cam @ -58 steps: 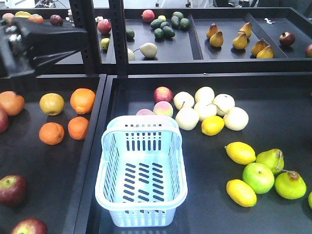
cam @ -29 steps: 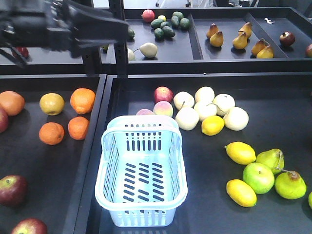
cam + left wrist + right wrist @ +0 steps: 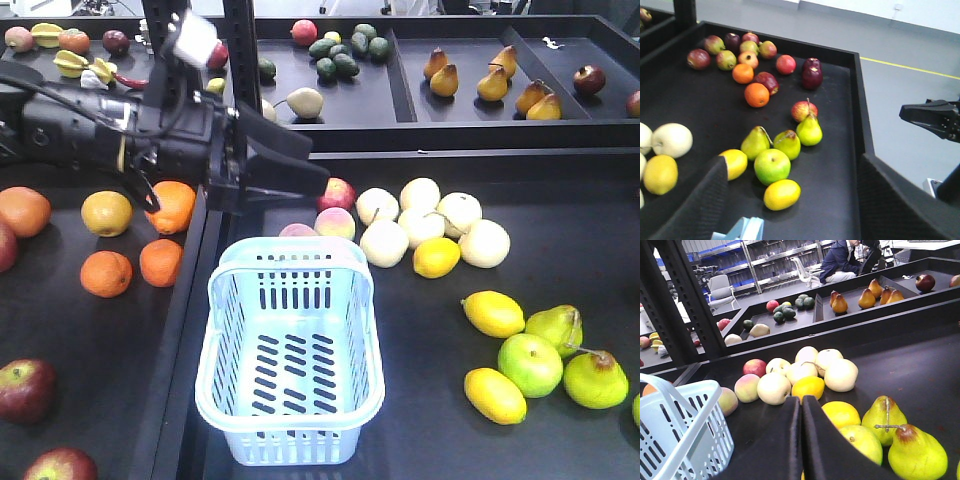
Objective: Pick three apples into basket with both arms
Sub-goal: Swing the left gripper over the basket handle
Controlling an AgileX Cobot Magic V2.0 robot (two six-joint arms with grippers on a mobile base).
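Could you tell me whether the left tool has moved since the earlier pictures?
Yes: the left tool has moved right and down, toward the far rim of the basket.

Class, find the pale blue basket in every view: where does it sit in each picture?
Front view: basket at lower centre.
Left wrist view: only its corner, at the bottom edge.
Right wrist view: lower left.
Shared landmark: the green apple, seen in all three.
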